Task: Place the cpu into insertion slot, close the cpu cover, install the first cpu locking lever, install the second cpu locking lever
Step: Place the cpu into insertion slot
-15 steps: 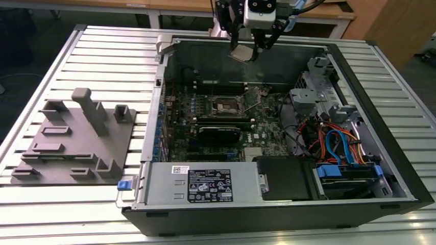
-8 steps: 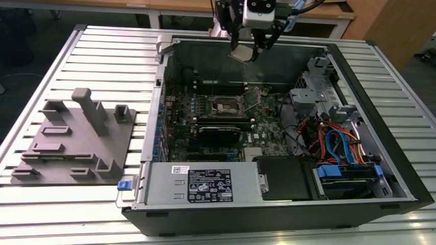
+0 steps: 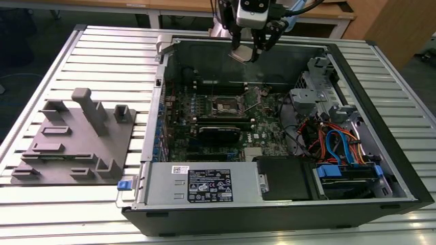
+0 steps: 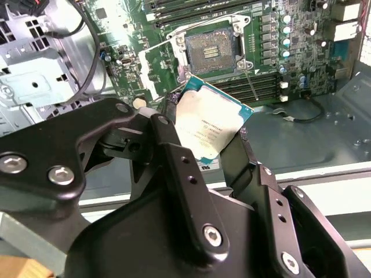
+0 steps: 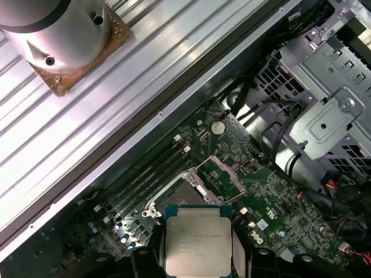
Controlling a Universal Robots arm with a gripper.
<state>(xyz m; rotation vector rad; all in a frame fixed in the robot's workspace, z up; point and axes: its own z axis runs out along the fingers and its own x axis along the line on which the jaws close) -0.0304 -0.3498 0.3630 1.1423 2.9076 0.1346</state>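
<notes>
My gripper hangs above the back wall of the open computer case, shut on the cpu. The cpu is a small silvery square chip with a green edge, clamped by its sides between the black fingers. In the first wrist view the cpu is level, a little off from the insertion slot. The insertion slot lies bare on the green board, some way below the chip. The cpu cover stands swung up at one side of the slot. A thin locking lever sticks out beside the slot.
The case holds a drive cage, coloured cables, a black card and a power supply. Memory slots run next to the socket. A grey fixture sits on the ribbed table at the exterior view's left.
</notes>
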